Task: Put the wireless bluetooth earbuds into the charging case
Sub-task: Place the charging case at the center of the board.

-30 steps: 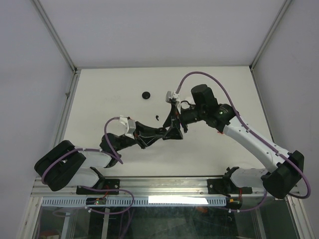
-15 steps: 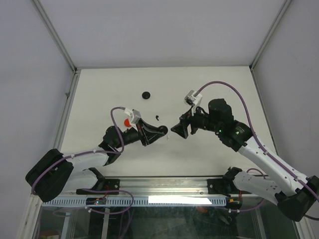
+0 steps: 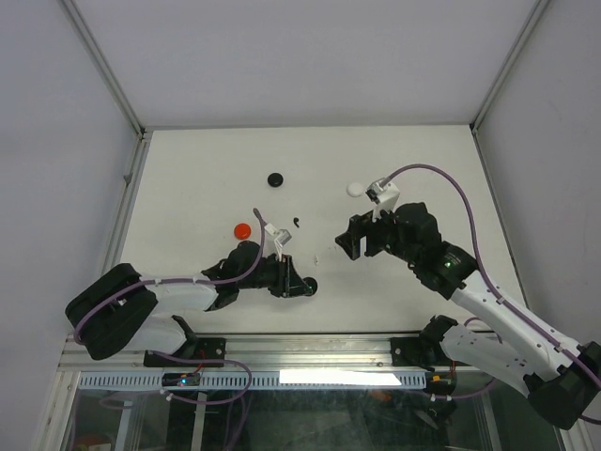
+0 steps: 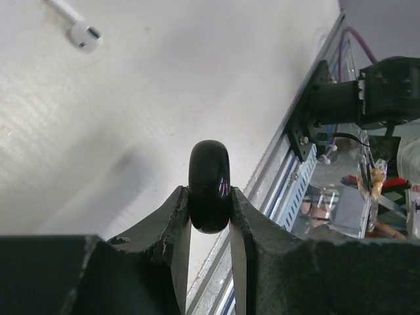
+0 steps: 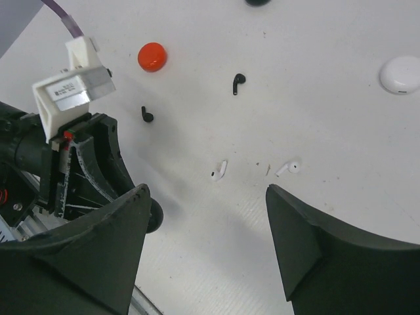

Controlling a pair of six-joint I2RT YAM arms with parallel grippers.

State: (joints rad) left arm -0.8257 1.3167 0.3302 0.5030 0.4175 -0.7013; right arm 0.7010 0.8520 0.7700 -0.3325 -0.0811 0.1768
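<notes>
My left gripper (image 3: 302, 285) is shut on a black round charging case (image 4: 210, 186), held edge-on low over the table near its front edge; the case also shows in the right wrist view (image 5: 155, 216). My right gripper (image 3: 353, 242) is open and empty (image 5: 207, 197), above two white earbuds (image 5: 219, 170) (image 5: 287, 168). One white earbud shows in the left wrist view (image 4: 82, 29) and as a speck in the top view (image 3: 317, 257). Two black earbuds (image 5: 238, 82) (image 5: 147, 115) lie farther back; one shows from above (image 3: 296, 224). No red earbud is in view.
A red disc (image 3: 242, 229), a black disc (image 3: 275, 178) and a white disc (image 3: 355, 189) lie on the white table, behind the grippers. The metal rail of the front edge (image 4: 289, 170) runs close to the left gripper.
The two grippers, close together at the table's middle a second ago, have parted. The left has moved toward the front edge with the black case; the right has drawn back to the right.
</notes>
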